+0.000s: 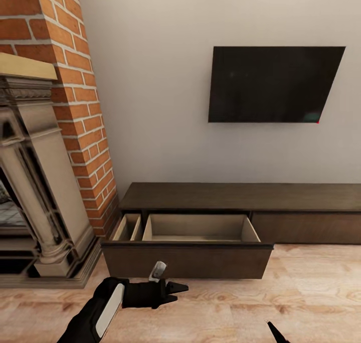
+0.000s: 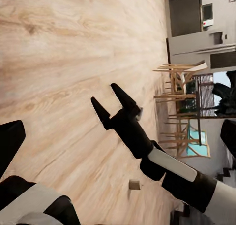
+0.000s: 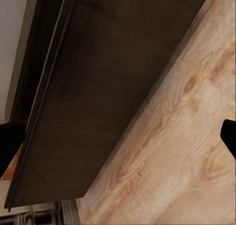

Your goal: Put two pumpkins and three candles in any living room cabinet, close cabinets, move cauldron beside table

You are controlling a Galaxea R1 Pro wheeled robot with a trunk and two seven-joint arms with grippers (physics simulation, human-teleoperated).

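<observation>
Cabinet [image 1: 240, 203] against wall; its drawer [image 1: 188, 255] at left end pulled out, looks empty. Left gripper [image 1: 181, 288] near drawer front, fingers wide apart, empty. Right gripper [image 2: 112, 103] spread, empty (judgement: rigid front, push flat at middle).

The cabinet [image 1: 240, 203] drawer [image 1: 188, 255] is pulled out over the floor [image 1: 311, 293]; its compartments are open from above, flanked by the fireplace [image 1: 35, 183].

we saw a matt dark-brown wood cabinet [image 1: 240, 198] with pale tan drawer insides, a light grained wood floor [image 1: 311, 293], rough red brick [image 1: 75, 57] and a glossy black screen [image 1: 273, 82].
</observation>
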